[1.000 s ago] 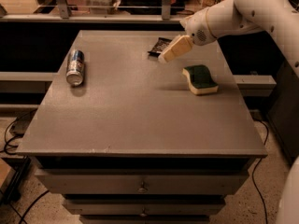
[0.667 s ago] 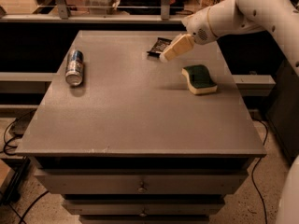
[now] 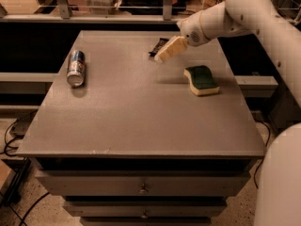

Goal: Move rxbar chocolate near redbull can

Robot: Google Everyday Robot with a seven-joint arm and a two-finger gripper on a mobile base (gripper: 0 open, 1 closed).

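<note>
Bar [image 3: 158, 44]: far side of the table [image 3: 141, 121], right of centre; long axis runs near-left to far-right.
Gripper [image 3: 170, 49]: just over the bar's right edge. Grip state: I cannot tell.
Can [image 3: 76, 68]: lying at left, well apart.

A green-and-yellow sponge [image 3: 201, 80] lies right of centre on the grey table [image 3: 141, 121]. Drawers [image 3: 143, 185] sit beneath the table. The gripper [image 3: 164, 54] hovers above the table's far side.

Cream-tan gripper [image 3: 162, 55] on a glossy white robot arm [image 3: 244, 11] hangs over the table's far side, just above the flat black-wrapped rxbar chocolate [image 3: 158, 44]. Slim metal redbull can [image 3: 76, 68]: silver and blue, silver top. Curvy sponge [image 3: 201, 79]: dark green top, pale yellow base. Table [image 3: 141, 112]: plain matte grey.
</note>
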